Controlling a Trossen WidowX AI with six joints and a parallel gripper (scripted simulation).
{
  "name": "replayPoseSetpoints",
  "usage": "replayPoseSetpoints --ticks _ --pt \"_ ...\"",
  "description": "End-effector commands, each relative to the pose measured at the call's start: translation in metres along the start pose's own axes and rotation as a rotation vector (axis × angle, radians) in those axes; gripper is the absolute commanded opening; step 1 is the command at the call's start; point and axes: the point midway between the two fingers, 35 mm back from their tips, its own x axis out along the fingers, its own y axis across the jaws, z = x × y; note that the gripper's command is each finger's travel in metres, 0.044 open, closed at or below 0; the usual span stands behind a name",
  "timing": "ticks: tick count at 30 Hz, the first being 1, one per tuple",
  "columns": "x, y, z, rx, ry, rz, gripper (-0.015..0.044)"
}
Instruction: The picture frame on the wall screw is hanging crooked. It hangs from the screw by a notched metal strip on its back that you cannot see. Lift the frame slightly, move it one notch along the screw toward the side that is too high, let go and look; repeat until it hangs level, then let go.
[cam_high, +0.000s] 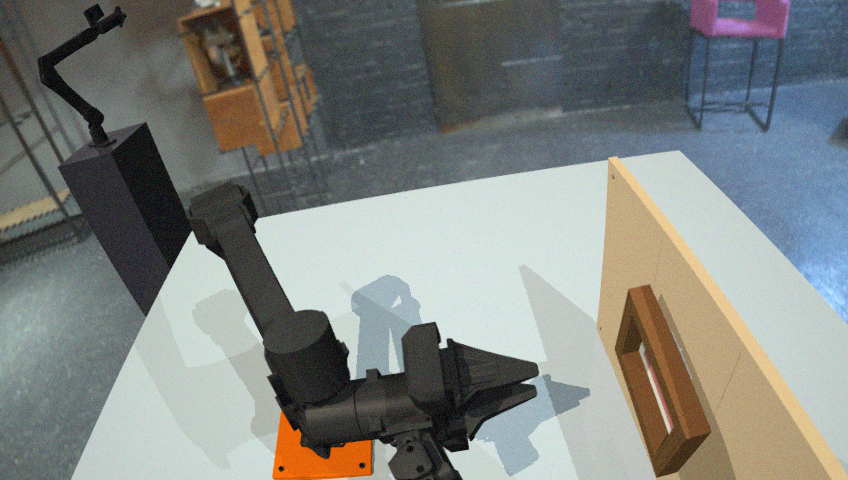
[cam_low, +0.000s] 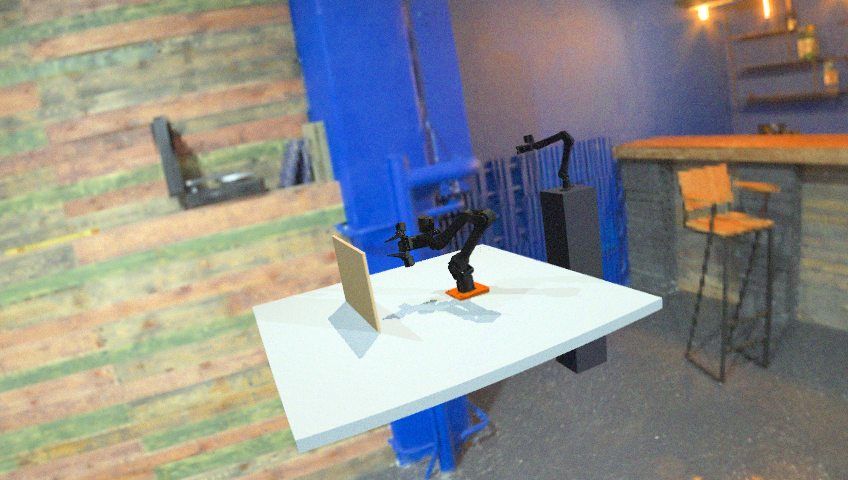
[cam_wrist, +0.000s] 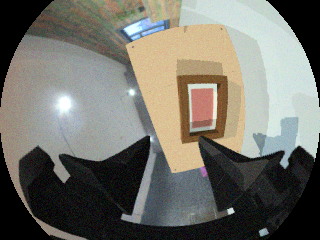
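The frame (cam_high: 672, 362) (cam_wrist: 182, 110) is against the upright board (cam_high: 630, 237) (cam_low: 357, 282) (cam_wrist: 155, 75), on the face turned to the arm (cam_high: 255, 279) (cam_low: 476, 237). The exterior view shows the board nearly edge-on and hides the frame. Inside the brown rim is a white border (cam_high: 654, 386) (cam_wrist: 202, 86) around a red panel (cam_high: 658, 386) (cam_wrist: 202, 102). A darker band crosses the end of the panel nearest the claw (cam_high: 537, 380) (cam_low: 387, 248) (cam_wrist: 175, 139) in the wrist view. Whether the frame hangs level cannot be told from these angles.

The claw's fingers are apart, with nothing between them. They point toward the board, and the top view shows a gap between their tips and the frame. In the wrist view one fingertip overlaps the frame's lower edge.

The arm stands on an orange plate (cam_high: 297, 460) (cam_low: 483, 289) on the white table (cam_high: 416, 237) (cam_low: 476, 356) (cam_wrist: 280, 90), which also bears the board. A second arm (cam_high: 65, 53) (cam_low: 565, 154) stands on a dark pillar (cam_high: 107, 196) (cam_low: 586, 237). Behind, an orange cabinet (cam_high: 235, 118) has an open compartment holding something pale, too blurred to name.
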Motion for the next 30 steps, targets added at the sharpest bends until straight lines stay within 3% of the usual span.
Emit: replayPoseSetpoints --ticks 1,6,30 --pt "-0.029 0.007 -0.007 0.008 0.003 -0.012 0.026" --pt "-0.052 0.008 -0.017 0.014 -0.007 -0.043 0.026" --pt "-0.052 0.008 -0.017 0.014 -0.007 -0.043 0.026"
